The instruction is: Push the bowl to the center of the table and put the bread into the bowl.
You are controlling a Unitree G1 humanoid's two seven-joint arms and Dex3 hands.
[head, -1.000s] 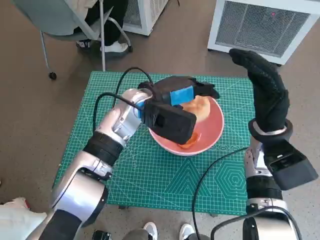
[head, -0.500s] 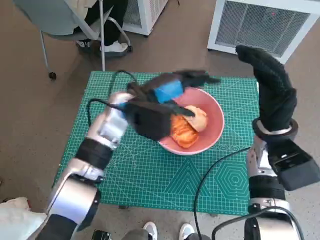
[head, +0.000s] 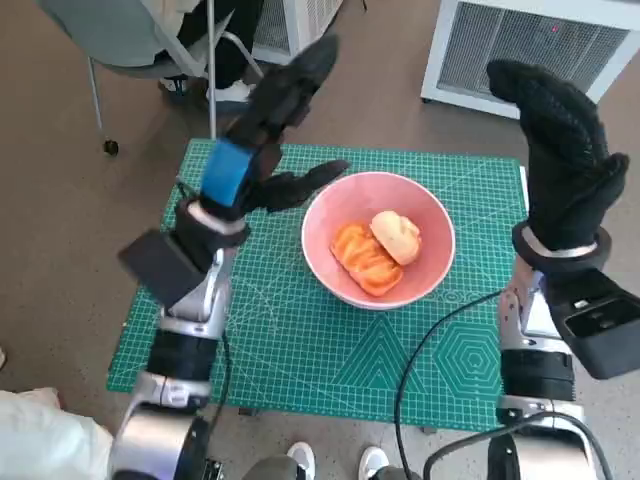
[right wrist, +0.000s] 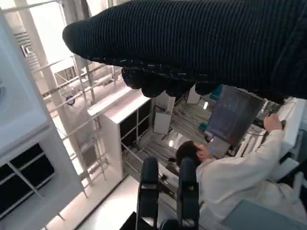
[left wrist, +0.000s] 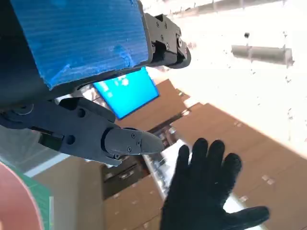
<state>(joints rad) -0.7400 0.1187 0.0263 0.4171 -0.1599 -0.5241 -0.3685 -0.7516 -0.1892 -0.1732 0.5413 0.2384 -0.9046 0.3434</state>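
A pink bowl (head: 425, 285) stands near the middle of the green cutting mat (head: 300, 350). Two pieces of bread lie inside it: an orange-brown one (head: 362, 258) and a paler roll (head: 397, 236). My left hand (head: 268, 120) is raised above the mat's far left part, left of the bowl, fingers spread, holding nothing. The left wrist view shows its taped back (left wrist: 76, 38) and fingers (left wrist: 100, 136) apart, with a sliver of the bowl rim (left wrist: 19, 201). My right hand (head: 560, 150) is held upright beyond the bowl's right side, empty; it also appears as a glove (left wrist: 206, 191) in the left wrist view.
A chair (head: 130, 40) with a person's feet under it stands beyond the table's far left corner. A white slatted unit (head: 540, 50) stands behind the far right. A black cable (head: 440, 320) crosses the mat's right part. The right wrist view shows a person in white (right wrist: 230, 177).
My left hand has lifted off the bowl and swung up and to the left, leaving both bread pieces uncovered. The right hand stayed raised. The view shifted slightly.
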